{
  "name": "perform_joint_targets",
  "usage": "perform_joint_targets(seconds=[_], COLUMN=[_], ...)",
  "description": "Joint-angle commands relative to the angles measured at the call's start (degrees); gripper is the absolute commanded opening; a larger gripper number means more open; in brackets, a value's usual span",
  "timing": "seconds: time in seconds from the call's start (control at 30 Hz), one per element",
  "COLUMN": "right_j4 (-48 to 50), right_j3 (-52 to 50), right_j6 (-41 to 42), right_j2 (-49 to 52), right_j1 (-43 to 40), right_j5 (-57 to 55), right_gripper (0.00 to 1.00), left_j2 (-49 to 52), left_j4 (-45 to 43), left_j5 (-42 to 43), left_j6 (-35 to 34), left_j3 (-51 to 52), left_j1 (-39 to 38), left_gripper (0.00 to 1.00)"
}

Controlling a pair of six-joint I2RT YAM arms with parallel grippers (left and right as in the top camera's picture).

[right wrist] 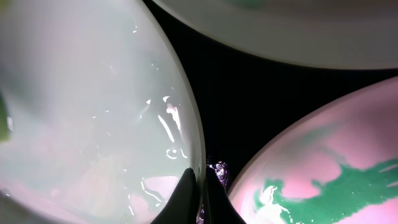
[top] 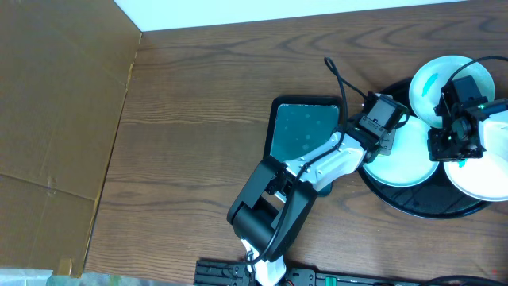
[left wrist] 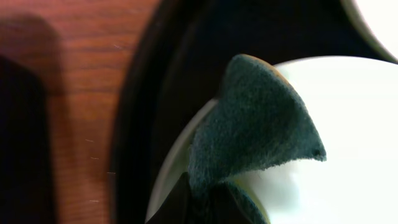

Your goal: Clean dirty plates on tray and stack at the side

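The round black tray (top: 413,205) sits at the right with three white plates on it. The middle plate (top: 405,159) looks wet and clean. The far plate (top: 432,83) has a turquoise smear, and the right plate (top: 488,171) lies partly under my right arm. My left gripper (top: 379,143) is shut on a dark green sponge (left wrist: 255,124), which lies on the middle plate's (left wrist: 348,155) left edge. My right gripper (right wrist: 202,193) is shut on the middle plate's rim (right wrist: 93,112). A plate beside it (right wrist: 323,174) has a green smear.
A rectangular dark teal tray (top: 305,131) lies on the wooden table (top: 198,119), left of the black tray and partly under my left arm. Brown cardboard (top: 55,119) covers the left side. A white wall edge runs along the back.
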State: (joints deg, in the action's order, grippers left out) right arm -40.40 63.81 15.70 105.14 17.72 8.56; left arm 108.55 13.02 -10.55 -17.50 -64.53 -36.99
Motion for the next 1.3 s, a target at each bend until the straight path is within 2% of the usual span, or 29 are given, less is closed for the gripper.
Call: perform_joint_targets(seconds=[0.0,0.17,0.27,0.43,0.53,0.67,0.93,1.03,1.1,1.27], right_j4=[-0.7,-0.7,-0.7,-0.4,-0.1,-0.1,-0.1,-0.1,-0.1,0.0], right_j3=[0.2,0.2,0.2,0.2,0.2,0.2,0.2,0.2,0.2,0.2], right_j6=[-1.2,-1.4,-1.4,-1.4,-1.4,-1.4,-1.4,-1.4,-1.4,-1.4], right_j2=[0.2,0.2,0.2,0.2,0.2,0.2,0.2,0.2,0.2,0.2], right_j1=[0.8,0.8,0.8,0.8,0.8,0.8,0.8,0.8,0.7,0.8], right_j5=[-2.7,-2.7,-2.7,-2.7,-2.7,-2.7,-2.7,-2.7,-2.7,-2.7], right_gripper=[0.01,0.01,0.01,0.01,0.01,0.01,0.01,0.01,0.01,0.01], left_j2=[0.2,-4.5,-8.3,-11.0,-9.8,-7.2,-0.5,2.3,3.5,2.3], left_j4=[0.5,0.3,0.2,-1.1,-0.1,2.5,5.9,7.2,8.9,12.9], left_j5=[-12.9,-11.3,-2.8,16.5,22.9,27.5,27.5,26.4,19.5,-5.0], left_j6=[2.7,2.5,1.2,-6.9,-11.0,-11.1,-11.1,-8.4,-7.4,-7.5], left_j3=[0.5,0.5,0.5,0.5,0.5,0.6,0.6,0.6,0.6,0.5], left_j1=[1.6,1.6,1.7,1.6,1.2,-0.3,-1.0,-1.0,-1.0,-1.0], left_gripper=[0.07,0.07,0.07,0.07,0.07,0.07,0.07,0.07,0.07,0.07])
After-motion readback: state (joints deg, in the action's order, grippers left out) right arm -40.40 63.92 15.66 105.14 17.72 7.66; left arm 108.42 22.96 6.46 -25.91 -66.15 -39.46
